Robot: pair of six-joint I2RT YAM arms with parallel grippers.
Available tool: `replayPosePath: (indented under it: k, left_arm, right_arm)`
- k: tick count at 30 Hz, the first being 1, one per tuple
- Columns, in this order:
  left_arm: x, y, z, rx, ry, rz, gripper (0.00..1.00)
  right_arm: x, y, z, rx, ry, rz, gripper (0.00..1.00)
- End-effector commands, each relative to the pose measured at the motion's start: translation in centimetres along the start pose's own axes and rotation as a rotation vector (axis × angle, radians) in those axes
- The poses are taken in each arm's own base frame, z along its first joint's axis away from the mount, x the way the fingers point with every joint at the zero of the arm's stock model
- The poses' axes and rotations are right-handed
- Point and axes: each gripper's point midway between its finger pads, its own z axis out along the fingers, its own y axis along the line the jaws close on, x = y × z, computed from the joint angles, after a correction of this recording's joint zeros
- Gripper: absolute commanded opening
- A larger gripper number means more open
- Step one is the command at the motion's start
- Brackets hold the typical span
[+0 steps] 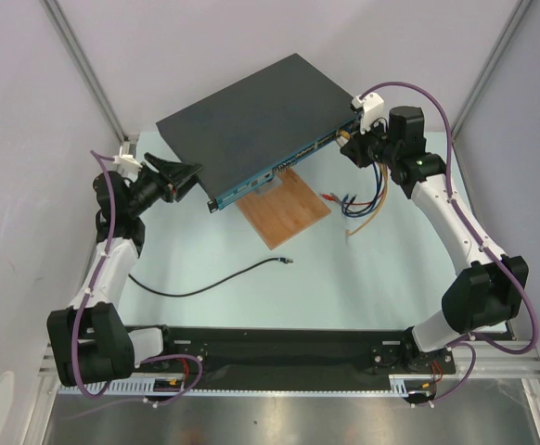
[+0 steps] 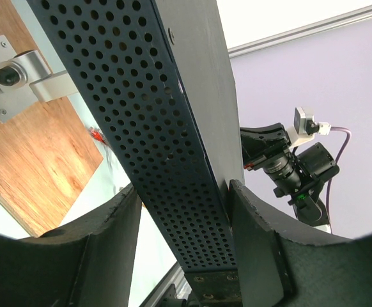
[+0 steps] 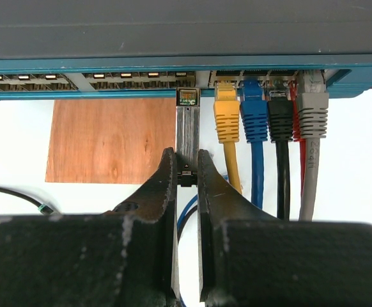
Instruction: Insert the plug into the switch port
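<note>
The switch (image 1: pixel 251 120) is a flat dark-grey box with a narrow blue face (image 3: pixel 109 64) carrying a row of ports (image 3: pixel 128 77). The plug (image 1: pixel 287 261), a small pale tip on a thin black cable, lies loose on the table, held by neither gripper; it also shows at the left edge of the right wrist view (image 3: pixel 43 208). My right gripper (image 3: pixel 186 157) is shut on a silver metal stick (image 3: pixel 187 128) whose far end sits at a port. My left gripper (image 2: pixel 185 192) is closed on the switch's perforated side (image 2: pixel 160 141), both fingers touching the box.
A wooden board (image 1: pixel 284 209) lies under the switch's front edge. Yellow (image 3: pixel 226 115), blue (image 3: pixel 254 115), black (image 3: pixel 280 118) and grey (image 3: pixel 312 115) cables are plugged in right of the stick and trail onto the table (image 1: pixel 358 199). A metal bracket (image 2: pixel 20 73) sits on the board.
</note>
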Motion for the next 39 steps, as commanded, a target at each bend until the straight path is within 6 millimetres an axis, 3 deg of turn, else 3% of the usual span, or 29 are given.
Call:
replayPosePath:
  k: [1, 20, 32, 39]
  left_arm:
    - [0.4, -0.1, 0.8, 0.025, 0.029, 0.057, 0.00]
    - [0.5, 0.1, 0.9, 0.021, 0.032, 0.046, 0.00]
    - [0.6, 0.2, 0.8, 0.015, 0.039, 0.053, 0.00]
    - [0.5, 0.3, 0.8, 0.012, 0.039, 0.051, 0.00]
  right_arm:
    - [-2.6, 1.4, 0.3, -0.052, -0.093, -0.050, 0.00]
    - [-4.8, 2.9, -0.5, -0.063, -0.136, -0.106, 0.00]
    - [-3.5, 2.4, 0.0, -0.138, -0.097, -0.171, 0.00]
    - [-4.1, 2.0, -0.4, -0.154, -0.092, -0.176, 0.00]
